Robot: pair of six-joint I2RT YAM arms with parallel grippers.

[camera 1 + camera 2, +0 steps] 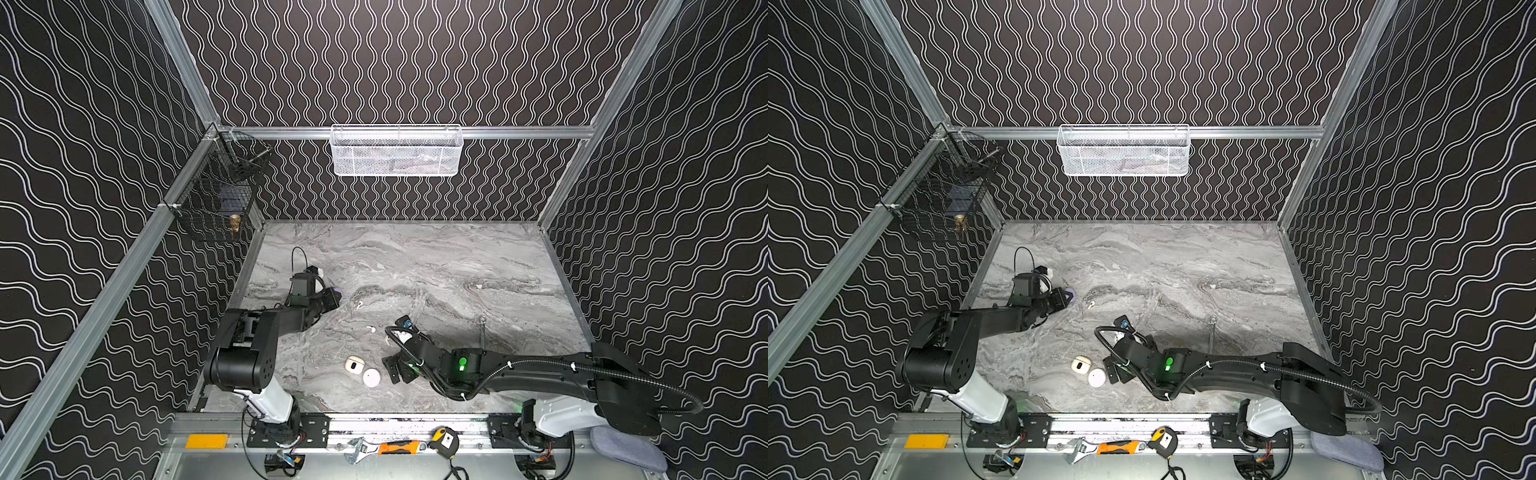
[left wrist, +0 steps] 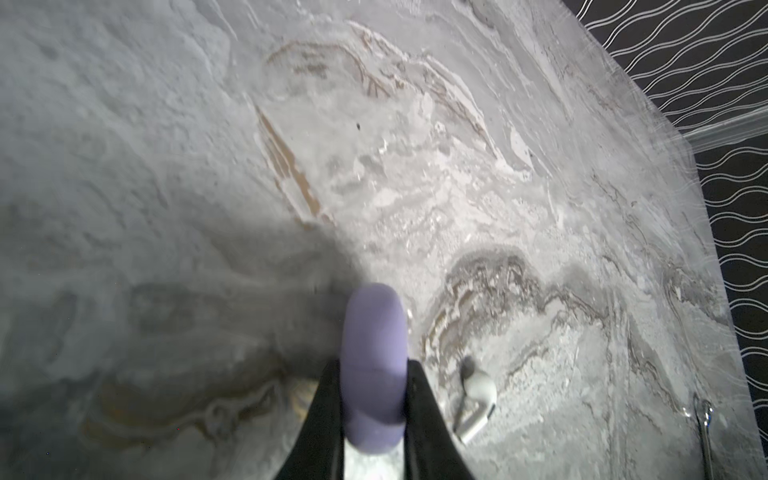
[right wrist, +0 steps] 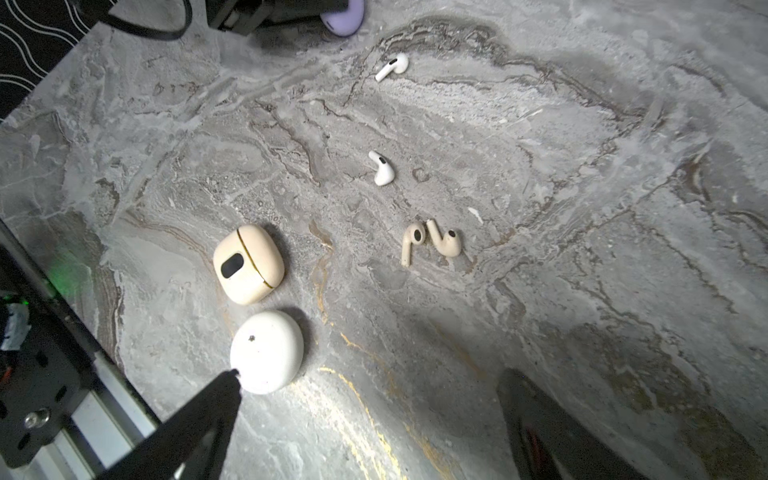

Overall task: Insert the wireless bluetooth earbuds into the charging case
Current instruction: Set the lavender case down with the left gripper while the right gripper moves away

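The left claw [image 2: 374, 374] is clamped on the lavender case [image 2: 373, 357] and holds it low over the worktop [image 1: 415, 257], well beyond the cream case [image 3: 248, 264] and to its left. The right claw [image 3: 370, 386] is spread wide with nothing between its jaws. It hangs just to the right of the cream case, and one jaw sits at the rim of the white round case [image 3: 267, 351], which lies just beside the cream case on the robot's side. The two cream earbuds [image 3: 428, 241] lie side by side, nearly touching, a little beyond and right of the cream case. The two white earbuds [image 3: 382, 168] lie farther beyond it, well apart from each other, the farther one near the lavender case. No lavender earbud shows. The cream case looks shut along its seam and the white one shows no opening, so a lid probably has to come up before anything goes in. Whether the lavender case is open cannot be told. To pick up a cream earbud, the right claw should probably narrow first, then come straight down across one stem so its neighbour is not swept aside. A gentle squeeze seems wise, since the smooth bud could squirt out. Each earbud should go to the case of its own colour.
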